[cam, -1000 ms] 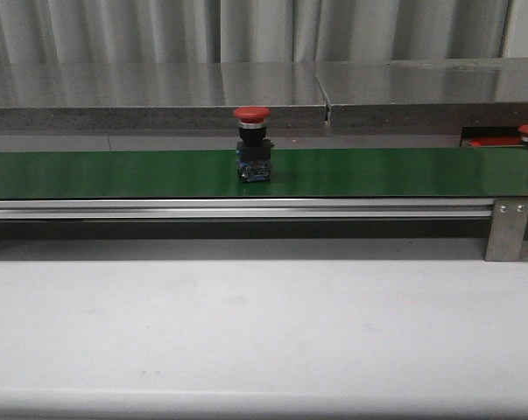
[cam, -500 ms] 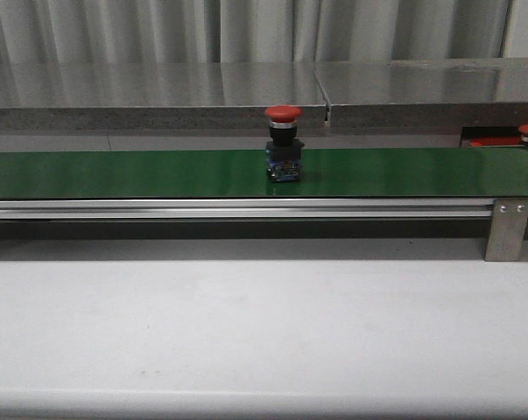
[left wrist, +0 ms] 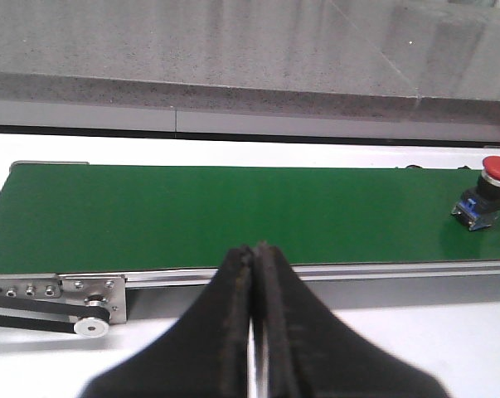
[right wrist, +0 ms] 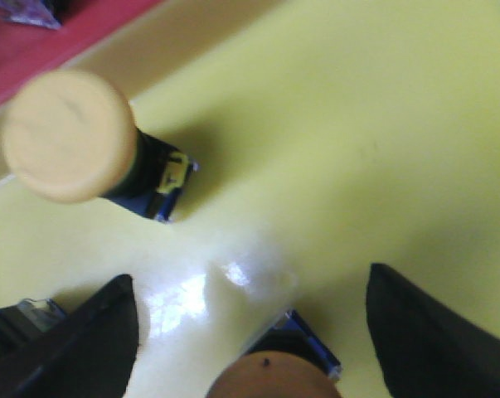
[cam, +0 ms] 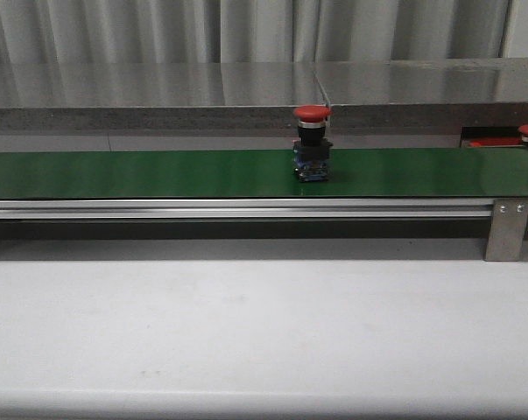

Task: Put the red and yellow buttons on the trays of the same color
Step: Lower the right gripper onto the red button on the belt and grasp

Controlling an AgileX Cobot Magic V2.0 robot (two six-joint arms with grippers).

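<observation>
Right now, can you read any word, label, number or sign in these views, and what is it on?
None can be read.
Red button on the green belt: its blue base shows no readable marking, too small.
Yellow button on the yellow tray: the tab on its base is blurred.

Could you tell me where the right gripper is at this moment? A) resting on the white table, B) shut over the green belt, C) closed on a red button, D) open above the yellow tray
D: the right gripper is spread open over the yellow tray, with a yellow button standing on it.
</observation>
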